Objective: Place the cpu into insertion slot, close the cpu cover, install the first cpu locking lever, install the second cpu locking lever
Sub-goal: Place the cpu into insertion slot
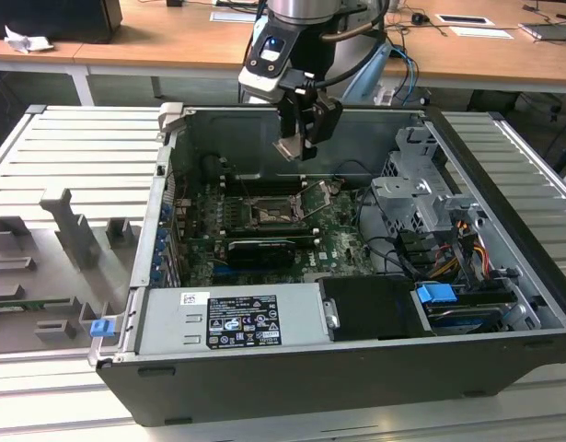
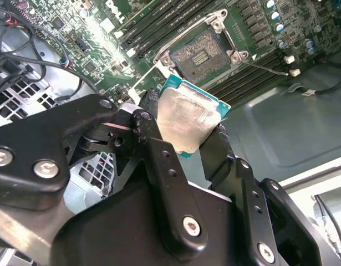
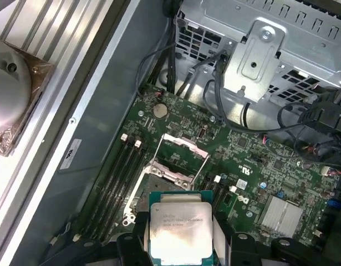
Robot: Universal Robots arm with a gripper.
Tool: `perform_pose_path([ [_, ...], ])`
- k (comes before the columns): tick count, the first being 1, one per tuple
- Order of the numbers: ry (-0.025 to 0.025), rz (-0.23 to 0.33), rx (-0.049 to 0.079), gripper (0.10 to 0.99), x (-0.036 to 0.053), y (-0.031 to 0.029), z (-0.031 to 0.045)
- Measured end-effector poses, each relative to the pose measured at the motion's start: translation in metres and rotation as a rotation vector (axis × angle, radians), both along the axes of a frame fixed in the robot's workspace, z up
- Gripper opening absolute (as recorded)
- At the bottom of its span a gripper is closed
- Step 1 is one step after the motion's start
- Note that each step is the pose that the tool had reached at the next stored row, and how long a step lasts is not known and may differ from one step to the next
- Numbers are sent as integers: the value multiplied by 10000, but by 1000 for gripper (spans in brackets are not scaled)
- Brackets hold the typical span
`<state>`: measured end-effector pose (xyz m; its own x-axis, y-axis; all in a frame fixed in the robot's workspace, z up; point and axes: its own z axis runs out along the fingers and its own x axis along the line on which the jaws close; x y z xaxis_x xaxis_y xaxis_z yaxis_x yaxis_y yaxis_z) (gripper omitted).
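Note:
My gripper (image 2: 187, 126) is shut on the cpu (image 2: 189, 119), a flat square chip with a pale silver top and a green edge, held by two opposite sides between the black fingers (image 2: 151, 113). In the exterior view the gripper (image 1: 296, 143) hangs with the cpu (image 1: 290, 148) inside the open computer case, well above the board. The insertion slot (image 2: 206, 52) lies bare below and a little ahead of the chip, dark with a silver rim. In the first wrist view the cpu (image 3: 180, 230) sits just short of the insertion slot (image 3: 154, 191), and the cpu cover (image 3: 178, 156) stands raised open behind it.
Long memory slots (image 3: 117, 177) flank the socket. A black graphics card (image 1: 255, 250) lies across the board in front of it. A metal drive cage (image 1: 416, 198) with cables fills the exterior view's right, and a power supply (image 1: 232, 318) lines the near wall. Grey fixtures (image 1: 71, 230) stand outside the case.

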<state>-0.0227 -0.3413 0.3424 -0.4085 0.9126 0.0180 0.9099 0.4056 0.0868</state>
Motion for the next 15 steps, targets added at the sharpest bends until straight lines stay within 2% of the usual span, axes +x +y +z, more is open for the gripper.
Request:
perform_pose_path([
  [7,53,-1301,-1,541,-4,0,-31],
  [15,58,-1533,-1,541,-43,0,-63],
])
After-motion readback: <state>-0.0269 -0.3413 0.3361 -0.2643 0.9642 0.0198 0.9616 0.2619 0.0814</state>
